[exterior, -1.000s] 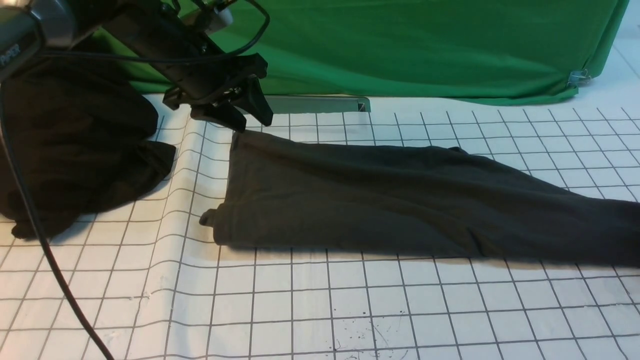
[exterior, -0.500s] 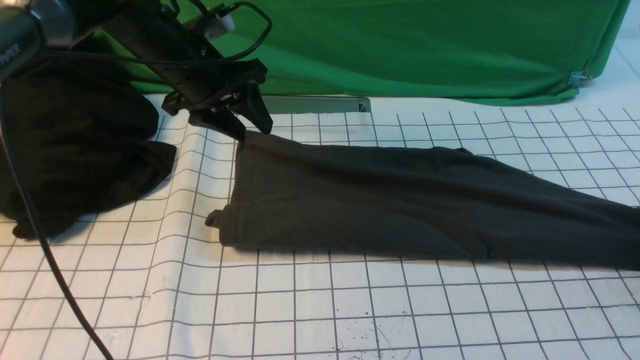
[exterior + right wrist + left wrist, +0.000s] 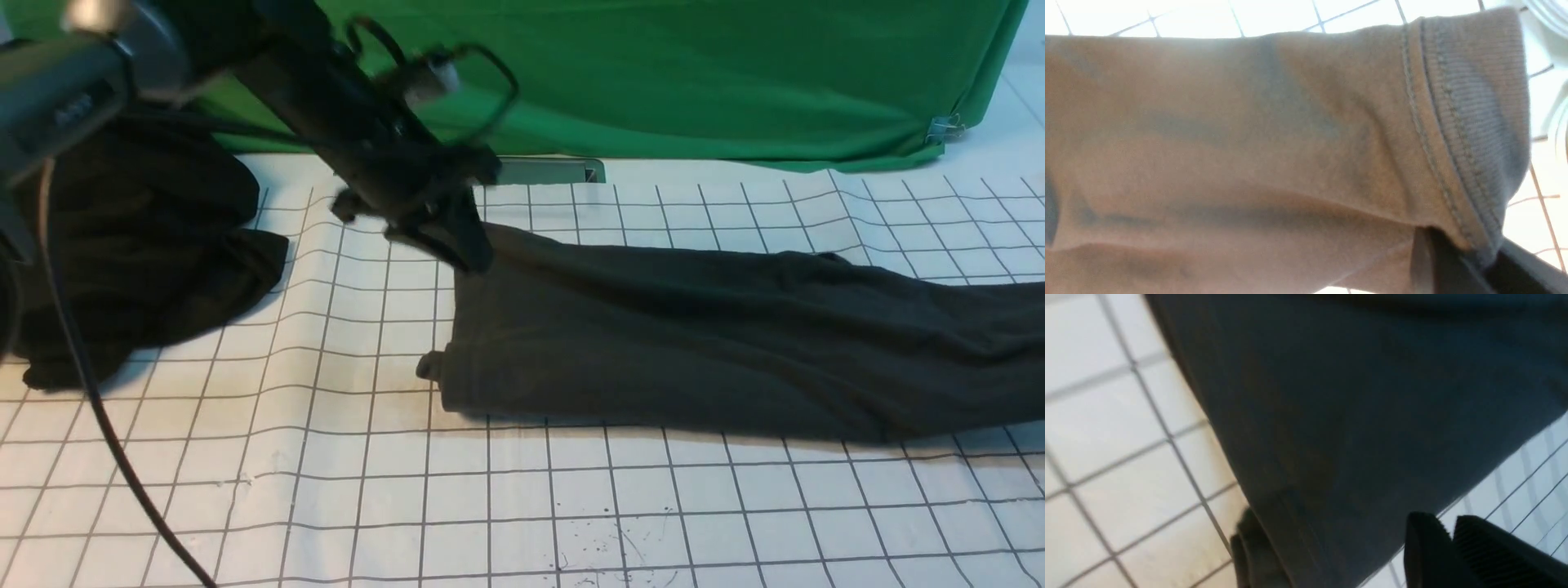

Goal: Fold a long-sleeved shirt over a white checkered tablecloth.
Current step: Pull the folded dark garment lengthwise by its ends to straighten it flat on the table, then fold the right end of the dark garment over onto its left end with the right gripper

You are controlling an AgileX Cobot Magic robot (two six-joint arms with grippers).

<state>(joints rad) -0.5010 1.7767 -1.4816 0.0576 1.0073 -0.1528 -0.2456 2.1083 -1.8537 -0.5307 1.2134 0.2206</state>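
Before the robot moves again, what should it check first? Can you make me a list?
1. The right pincer is shut on the ribbed edge of the long-sleeved shirt: ok.
2. The left pincer is shut at the shirt's far corner; cloth pinched: cannot tell.
3. The shirt lies in a long strip: ok.
4. The white checkered tablecloth is smooth: not ok, wrinkled beside the shirt.
5. The black cloth heap is clear of the shirt: ok, a gap shows.
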